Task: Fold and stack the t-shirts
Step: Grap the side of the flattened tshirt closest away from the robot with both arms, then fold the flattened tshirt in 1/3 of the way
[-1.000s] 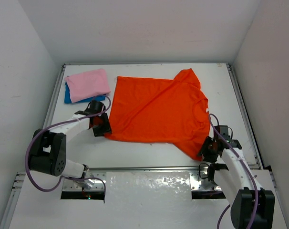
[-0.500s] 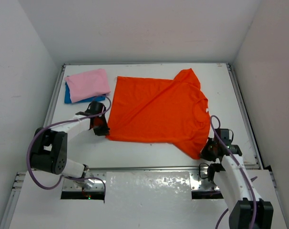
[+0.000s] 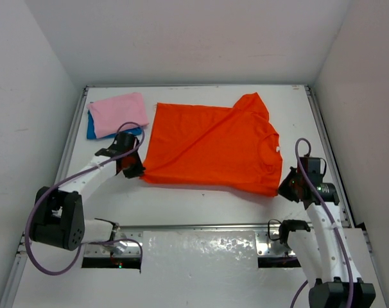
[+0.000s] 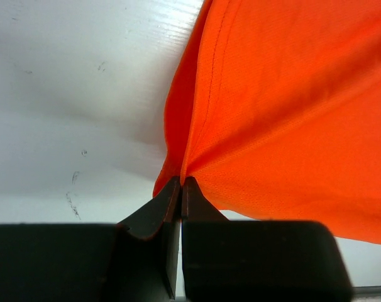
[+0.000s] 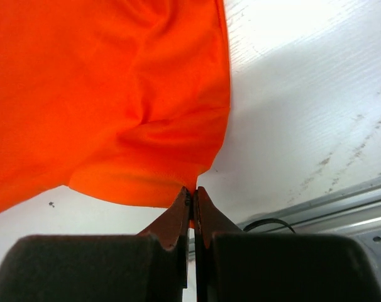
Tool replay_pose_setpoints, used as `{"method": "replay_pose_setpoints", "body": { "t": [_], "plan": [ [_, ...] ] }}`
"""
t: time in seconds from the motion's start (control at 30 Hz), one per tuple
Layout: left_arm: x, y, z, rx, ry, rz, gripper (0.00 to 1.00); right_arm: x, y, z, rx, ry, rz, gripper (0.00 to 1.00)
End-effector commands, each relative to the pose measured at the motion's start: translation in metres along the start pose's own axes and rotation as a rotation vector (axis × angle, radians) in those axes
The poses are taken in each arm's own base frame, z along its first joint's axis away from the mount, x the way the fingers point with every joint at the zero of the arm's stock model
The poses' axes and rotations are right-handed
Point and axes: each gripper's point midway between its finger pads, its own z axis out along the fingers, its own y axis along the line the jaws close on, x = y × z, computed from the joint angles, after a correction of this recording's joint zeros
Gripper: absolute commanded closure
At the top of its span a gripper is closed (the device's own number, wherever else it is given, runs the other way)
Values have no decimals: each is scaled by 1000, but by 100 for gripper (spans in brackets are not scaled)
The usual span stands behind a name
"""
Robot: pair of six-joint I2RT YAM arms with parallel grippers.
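The orange-red t-shirt [image 3: 210, 147] lies spread across the middle of the table, its near edge lifted between both grippers. My left gripper [image 3: 138, 172] is shut on its near left corner [image 4: 181, 170]. My right gripper [image 3: 285, 190] is shut on its near right corner [image 5: 197, 179]. The pink t-shirt [image 3: 119, 113] lies folded at the back left, on top of the folded blue t-shirt [image 3: 92, 130], of which only an edge shows.
The white table [image 3: 201, 202] is walled on three sides. A metal rail [image 3: 201, 228] runs along the near edge, with a cable [image 5: 266, 223] beside it in the right wrist view.
Both grippers have risen and pulled apart with the shirt's near corners. The right one moved right and back, and the drooping near right flap now lies drawn out straight.
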Motion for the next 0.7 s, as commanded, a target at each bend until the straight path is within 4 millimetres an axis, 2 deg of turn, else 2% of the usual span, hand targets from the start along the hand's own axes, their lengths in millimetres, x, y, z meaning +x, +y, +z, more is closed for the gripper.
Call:
{"method": "replay_pose_setpoints", "body": {
  "t": [0.0, 0.07, 0.3, 0.43, 0.5, 0.53, 0.67],
  "plan": [
    [-15, -8, -18, 31, -41, -37, 100, -18, 3, -14, 24, -57, 23, 100],
    [-13, -13, -24, 60, -35, -44, 100, -22, 3, -19, 33, -61, 12, 100],
    [-10, -18, -37, 87, -30, -95, 100, -56, 10, -35, 58, -153, -8, 100],
    [-32, -29, -38, 99, -72, -97, 100, -74, 17, -28, 61, -184, -5, 100],
    [-38, -33, -30, 92, -61, -93, 100, -86, 23, -26, 58, -208, 0, 100],
    [-46, -39, -26, 96, -61, -91, 100, -91, 25, -20, 66, -200, 3, 100],
    [-71, -56, -22, 114, -75, -89, 100, -117, 40, -16, 54, -230, 4, 100]
  ]
}}
